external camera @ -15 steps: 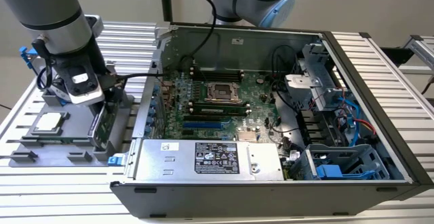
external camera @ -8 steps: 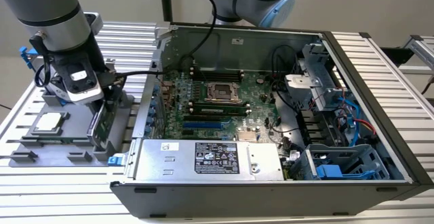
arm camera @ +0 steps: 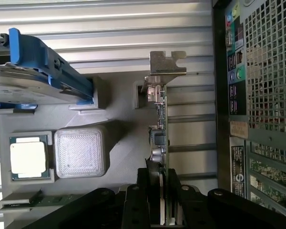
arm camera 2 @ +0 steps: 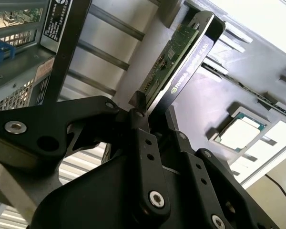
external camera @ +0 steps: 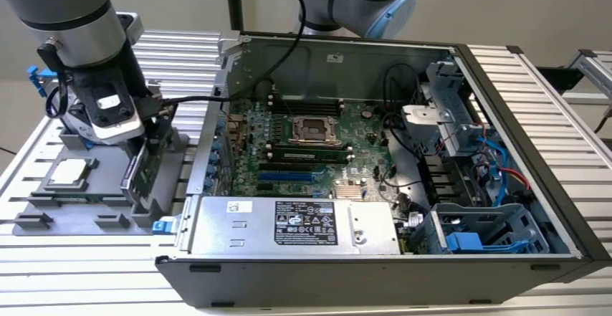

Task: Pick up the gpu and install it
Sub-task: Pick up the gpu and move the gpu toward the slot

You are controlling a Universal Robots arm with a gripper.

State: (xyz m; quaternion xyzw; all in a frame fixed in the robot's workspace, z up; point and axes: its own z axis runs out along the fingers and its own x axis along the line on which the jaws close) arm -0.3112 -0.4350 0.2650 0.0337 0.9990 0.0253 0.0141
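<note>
The gpu stands on its edge in a slot of the grey parts tray, at the exterior view's left, just outside the open computer case. My gripper comes down onto it from above. In both wrist views the black fingers press on either face of the card, so the gripper is shut on it. The gpu's green board edge ends in a silver bracket. In the second wrist view the gpu shows its black cooler face, rising from the gripper.
On the tray lie a CPU, a ribbed grey block, a green RAM stick and a hard drive in a blue frame. The case's perforated rear wall stands close beside the card. The motherboard lies inside the case.
</note>
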